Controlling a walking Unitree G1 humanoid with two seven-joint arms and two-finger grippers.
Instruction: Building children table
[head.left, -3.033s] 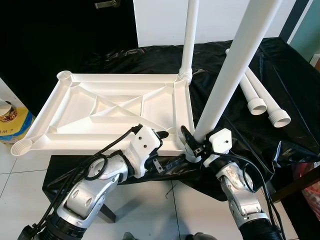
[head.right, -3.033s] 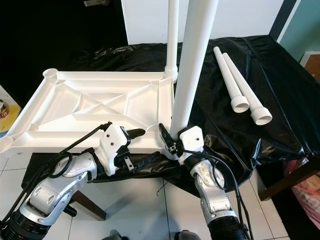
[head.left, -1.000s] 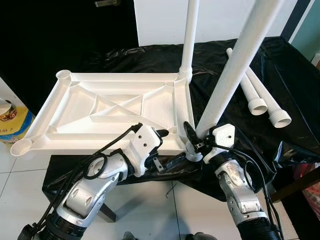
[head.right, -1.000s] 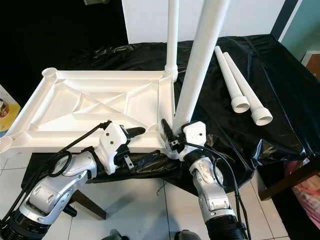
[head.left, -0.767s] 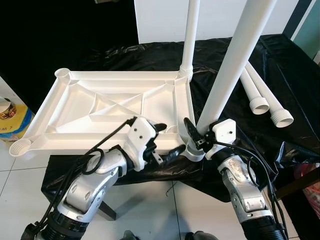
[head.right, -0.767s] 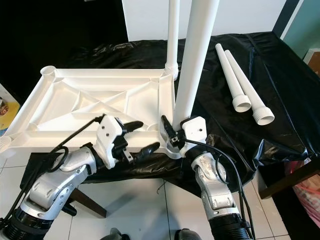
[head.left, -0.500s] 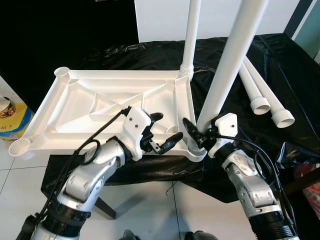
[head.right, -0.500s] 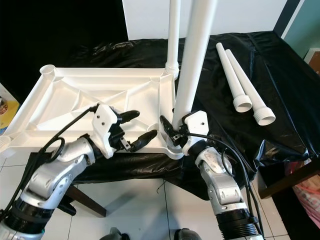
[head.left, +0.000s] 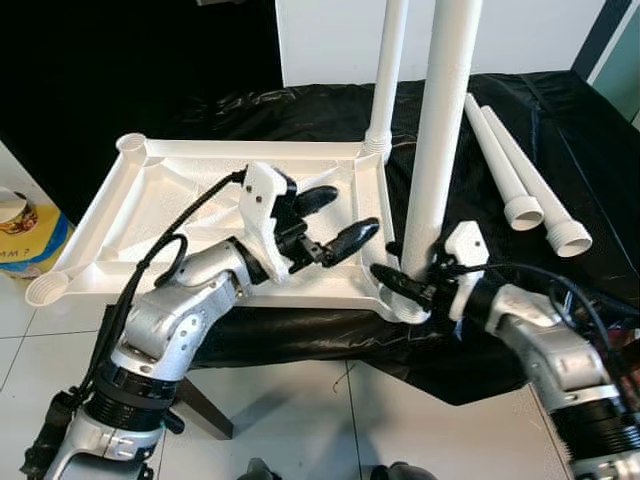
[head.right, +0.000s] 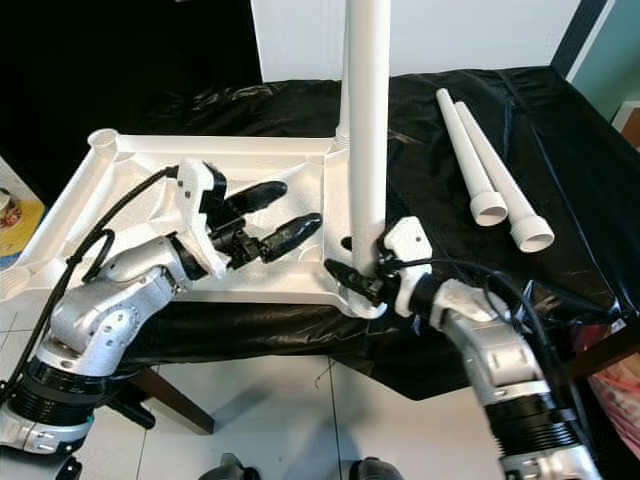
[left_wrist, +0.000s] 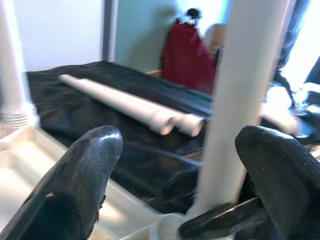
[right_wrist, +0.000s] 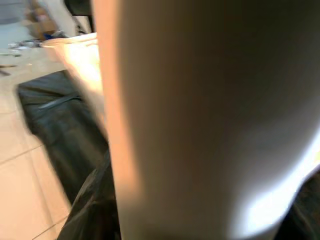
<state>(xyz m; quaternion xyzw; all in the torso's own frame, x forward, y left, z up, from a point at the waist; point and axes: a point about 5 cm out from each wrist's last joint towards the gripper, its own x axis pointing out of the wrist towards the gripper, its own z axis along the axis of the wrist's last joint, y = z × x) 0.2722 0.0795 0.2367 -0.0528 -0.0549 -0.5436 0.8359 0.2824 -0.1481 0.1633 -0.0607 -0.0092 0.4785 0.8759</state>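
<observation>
My right claw (head.left: 405, 285) clamps the leg (head.left: 437, 150) low, upright beside the tabletop (head.left: 180, 200) near corner socket. Left claw (head.left: 335, 218) open, heading for it. Keep leg plumb, press straight down.

An indoor room, likely in a home, set up as a makeshift assembly spot: white floor tiles (head.left: 300, 420), a white wall (head.left: 330, 40), and a table draped in black plastic sheeting (head.left: 560, 130). White plastic furniture parts (head.left: 520, 170) lie on the sheeting.
</observation>
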